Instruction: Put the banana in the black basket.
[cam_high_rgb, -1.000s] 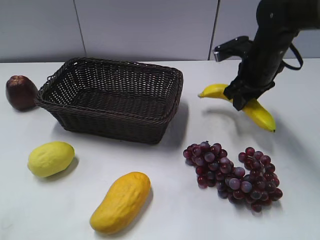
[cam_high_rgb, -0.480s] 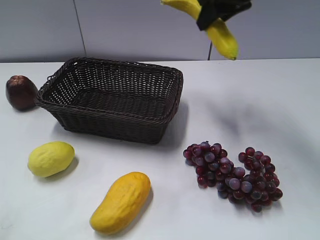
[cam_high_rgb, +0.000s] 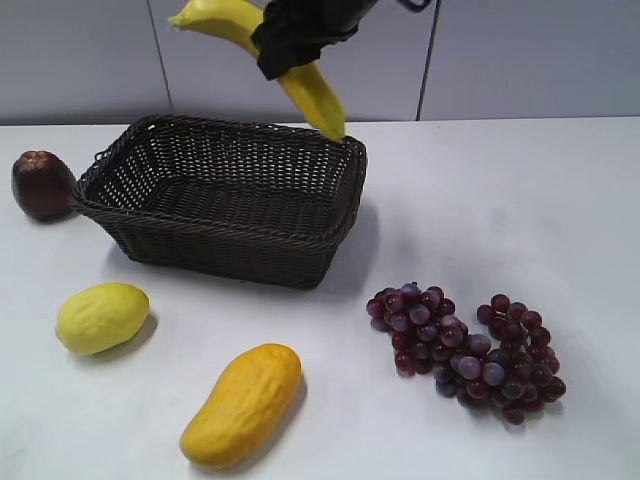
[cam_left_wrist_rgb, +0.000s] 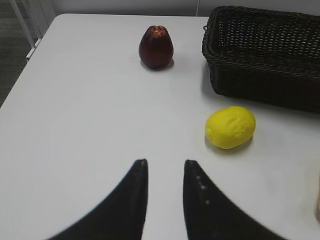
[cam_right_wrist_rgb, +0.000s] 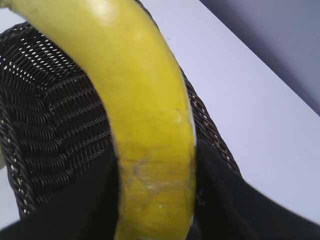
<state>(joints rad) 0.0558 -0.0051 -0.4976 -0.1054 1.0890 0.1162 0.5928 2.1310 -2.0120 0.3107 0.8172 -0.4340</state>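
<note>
Exterior view: the right gripper (cam_high_rgb: 300, 40) clamps the banana (cam_high_rgb: 305, 88) in the air over the black basket (cam_high_rgb: 230, 195)'s right rim.

Left wrist view: the left gripper (cam_left_wrist_rgb: 165, 172) hovers slightly parted, empty, near a lemon-like fruit (cam_left_wrist_rgb: 230, 127).

Right wrist view: both dark fingers (cam_right_wrist_rgb: 225, 200) press the banana's sides above the basket.

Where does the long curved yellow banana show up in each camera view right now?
Exterior view: long curved yellow banana at top centre, held above the dark woven wicker basket.
Left wrist view: not in it.
Right wrist view: fills the centre, clamped by the right gripper.
Shared landmark: the basket.
</note>
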